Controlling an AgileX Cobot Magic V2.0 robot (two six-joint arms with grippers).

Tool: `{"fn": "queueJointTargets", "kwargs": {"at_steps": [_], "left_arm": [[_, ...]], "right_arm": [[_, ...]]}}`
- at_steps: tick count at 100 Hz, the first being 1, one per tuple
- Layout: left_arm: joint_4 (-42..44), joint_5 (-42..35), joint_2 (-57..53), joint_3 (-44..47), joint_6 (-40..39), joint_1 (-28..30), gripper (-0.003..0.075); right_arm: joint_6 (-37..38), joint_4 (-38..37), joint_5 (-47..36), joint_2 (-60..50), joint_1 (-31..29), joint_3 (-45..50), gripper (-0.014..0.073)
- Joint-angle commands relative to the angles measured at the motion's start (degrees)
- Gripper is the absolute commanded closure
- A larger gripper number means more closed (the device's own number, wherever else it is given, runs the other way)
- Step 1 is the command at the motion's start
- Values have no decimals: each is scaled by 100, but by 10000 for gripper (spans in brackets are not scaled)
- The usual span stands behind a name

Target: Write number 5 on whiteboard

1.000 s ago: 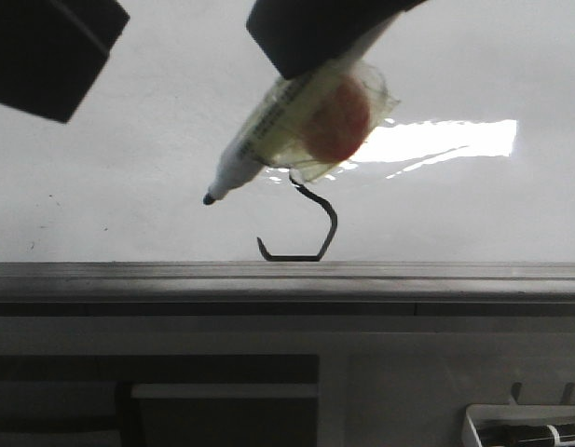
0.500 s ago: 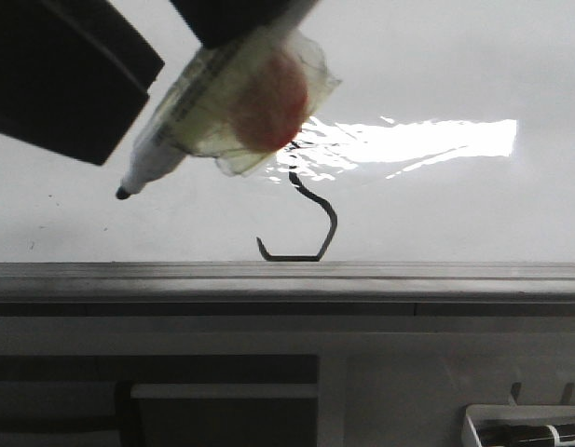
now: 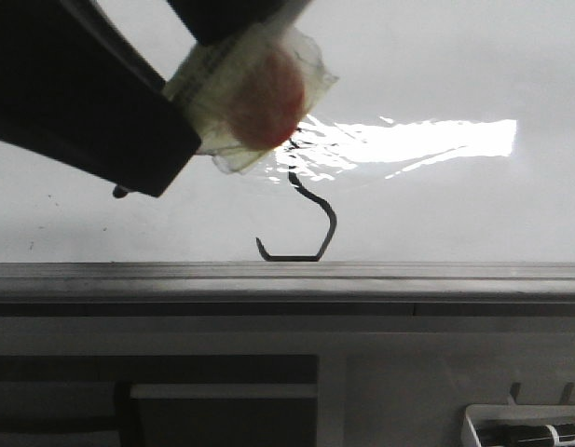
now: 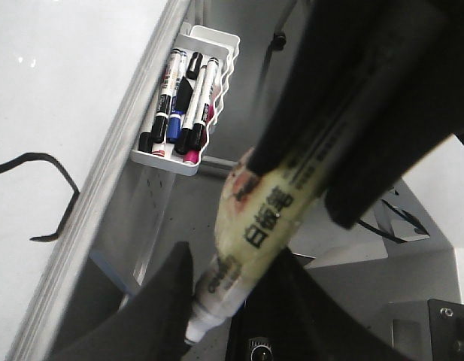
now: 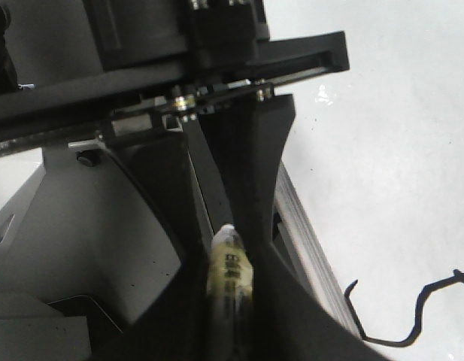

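Note:
The whiteboard [image 3: 455,205] carries a black hooked stroke, the number 5 [image 3: 335,222], just above its grey edge strip; the stroke's top is behind the marker. The 5 also shows in the left wrist view [image 4: 72,188] and the right wrist view [image 5: 421,312]. My right gripper [image 3: 231,19] is shut on a white marker [image 3: 240,93] wrapped in yellowish tape with a red blob. My left gripper [image 3: 152,182] covers the marker's front end. In the left wrist view its jaws [image 4: 224,331] are still closing around the marker [image 4: 269,218]. The right wrist view shows the marker [image 5: 230,271] between my right gripper's fingers [image 5: 232,331].
A white wire tray [image 4: 168,162] with several markers hangs below the board's edge strip [image 3: 287,275]; its corner shows in the front view [image 3: 473,419]. Dark grey panels lie below the board. A bright glare patch sits on the board right of the marker.
My left gripper moved right and down and now covers the marker's front end, which was bare before. My right gripper with the marker has barely moved in the last half second.

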Motion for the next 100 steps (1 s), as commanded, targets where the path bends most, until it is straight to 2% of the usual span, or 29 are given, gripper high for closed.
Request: {"fn": "queueJointTargets", "kwargs": {"at_steps": [1, 14, 57, 64, 74, 85, 91, 100], "left_arm": [[-345, -165, -67, -196, -31, 13, 636], [-345, -165, -67, -196, -17, 13, 742], [-493, -187, -67, -196, 221, 13, 741], [-506, -187, -67, -196, 221, 13, 741], [-506, -176, -67, -196, 221, 13, 741], [-506, -166, -67, -196, 221, 13, 741], [-519, -166, -67, -196, 209, 13, 741], [-527, -166, -67, -196, 111, 13, 741]], "right_arm": [[-57, -5, -462, -70, 11, -148, 662], [-57, -5, -540, -70, 11, -148, 662], [-57, -5, -604, -70, 11, -148, 662], [-57, -5, -604, -70, 11, -148, 638], [-57, -5, -604, -70, -1, -171, 525], [-57, -5, -530, -70, -89, -221, 292], [-57, -5, -505, -115, -156, -249, 197], [-57, -26, -539, -312, -250, -308, 130]]}}
